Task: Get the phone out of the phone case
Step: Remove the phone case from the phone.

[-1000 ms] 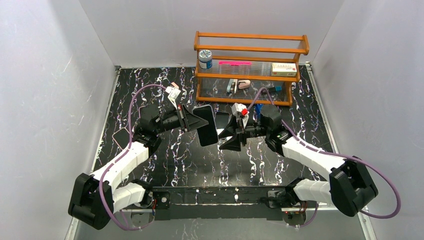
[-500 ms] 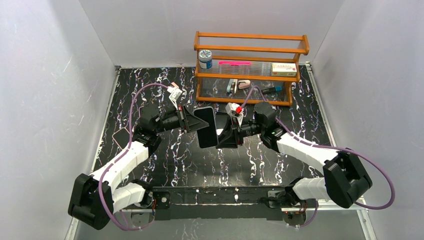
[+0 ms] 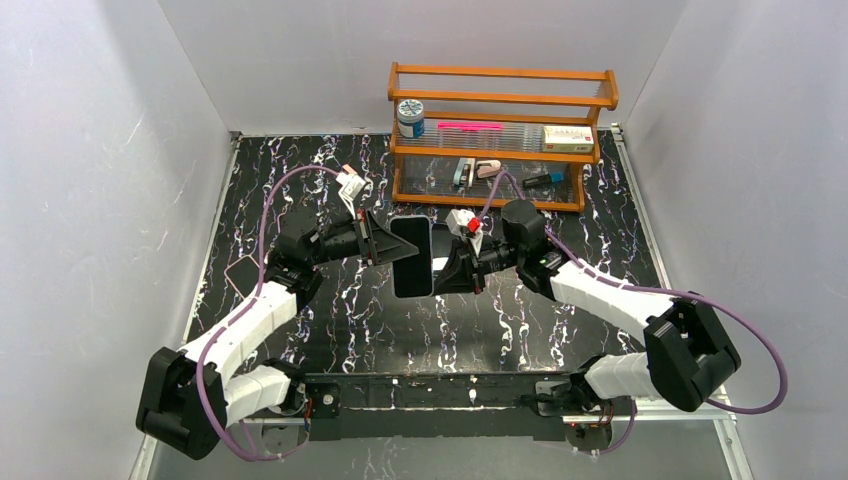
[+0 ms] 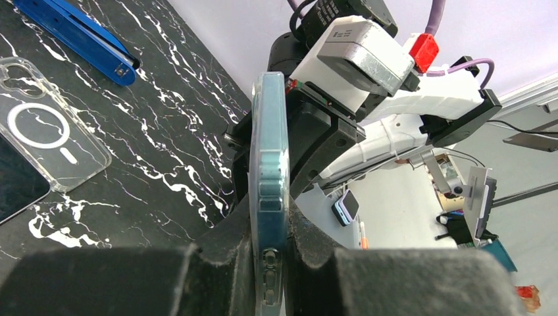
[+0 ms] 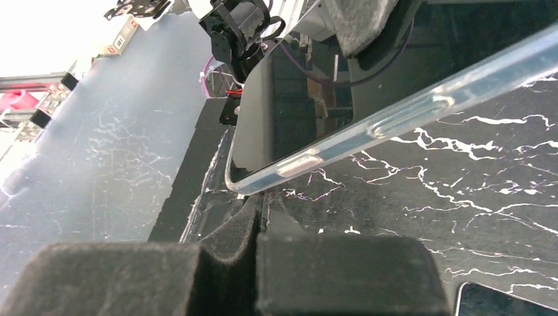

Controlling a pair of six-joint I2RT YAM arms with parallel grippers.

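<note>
Cased phone (image 3: 412, 256) up off the table (image 3: 330, 320), mid-centre, upright btw the two arms. L gripper (image 3: 385, 240) on its left side, R gripper (image 3: 440, 270) at its lower right. Rack (image 3: 500, 100) behind, back edge, right of centre; jar (image 3: 410, 118) upper shelf left, box (image 3: 568, 138) right. Spare phone (image 3: 243, 272) flat by left edge, beside L arm. Empty case (image 4: 56, 138) flat on table.

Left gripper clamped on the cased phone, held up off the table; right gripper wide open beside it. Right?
No: the right gripper is shut, jaws pressed together at the edge of the cased phone, as the right wrist view shows. The left gripper does clamp it, up off the table.
</note>
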